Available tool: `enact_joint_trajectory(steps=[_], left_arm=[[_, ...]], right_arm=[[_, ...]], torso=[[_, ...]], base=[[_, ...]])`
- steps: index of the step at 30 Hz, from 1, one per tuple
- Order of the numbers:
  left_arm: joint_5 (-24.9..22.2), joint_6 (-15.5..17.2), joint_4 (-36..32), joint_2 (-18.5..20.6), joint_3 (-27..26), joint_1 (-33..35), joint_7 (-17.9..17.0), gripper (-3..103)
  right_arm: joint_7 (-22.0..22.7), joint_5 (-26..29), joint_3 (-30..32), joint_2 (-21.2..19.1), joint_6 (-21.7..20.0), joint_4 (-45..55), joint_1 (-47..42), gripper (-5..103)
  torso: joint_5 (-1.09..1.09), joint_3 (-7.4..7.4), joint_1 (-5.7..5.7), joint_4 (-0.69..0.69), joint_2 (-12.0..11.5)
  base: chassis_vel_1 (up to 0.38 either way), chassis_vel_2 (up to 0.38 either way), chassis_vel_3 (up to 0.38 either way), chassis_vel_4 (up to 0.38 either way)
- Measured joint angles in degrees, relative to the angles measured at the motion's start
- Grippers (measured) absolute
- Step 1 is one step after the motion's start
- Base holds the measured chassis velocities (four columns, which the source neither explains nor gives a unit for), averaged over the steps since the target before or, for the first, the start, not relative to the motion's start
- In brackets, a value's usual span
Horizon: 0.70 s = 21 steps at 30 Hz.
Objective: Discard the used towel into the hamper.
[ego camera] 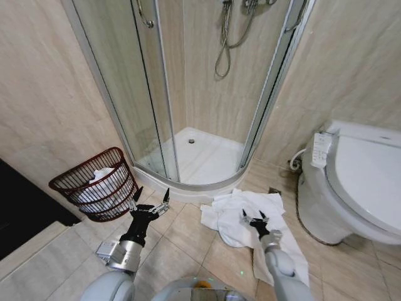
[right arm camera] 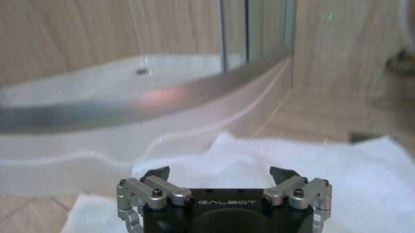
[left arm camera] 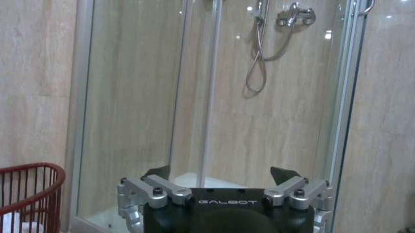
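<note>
A crumpled white towel [ego camera: 241, 216] lies on the floor tiles in front of the shower, also seen spread below the right wrist camera [right arm camera: 311, 165]. My right gripper [ego camera: 252, 216] hovers low over its middle, open, nothing between its fingers [right arm camera: 220, 174]. The hamper [ego camera: 100, 183] is a dark red-brown wicker basket by the left wall with white cloth inside; its rim shows in the left wrist view [left arm camera: 32, 187]. My left gripper [ego camera: 151, 199] stands open just right of the hamper, pointing at the shower [left arm camera: 220, 172].
A curved glass shower cabin [ego camera: 188, 94] with a raised white tray [ego camera: 200, 157] stands straight ahead. A white toilet [ego camera: 357, 182] fills the right side. A dark doorway strip [ego camera: 22, 207] lies at far left. Bare tiles lie between hamper and towel.
</note>
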Motion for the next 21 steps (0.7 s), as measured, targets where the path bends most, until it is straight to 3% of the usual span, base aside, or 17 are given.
enact_joint_trajectory(steps=[12, 21], left_arm=[[0.0, 0.0, 0.0, 0.0, 0.0, 0.0, 0.0, 100], [0.0, 0.0, 0.0, 0.0, 0.0, 0.0, 0.0, 100]], right_arm=[[-1.39, -0.33, -0.65, 2.0, -0.05, -13.69, 6.93, 100], [-0.52, -8.22, 1.96, 2.47, 14.52, -23.05, 8.77, 100]], torso=[[-0.01, 0.0, 0.0, 0.0, 0.01], [0.02, 0.01, 0.0, 0.0, 0.02]], base=[[0.0, 0.0, 0.0, 0.0], [0.0, 0.0, 0.0, 0.0]])
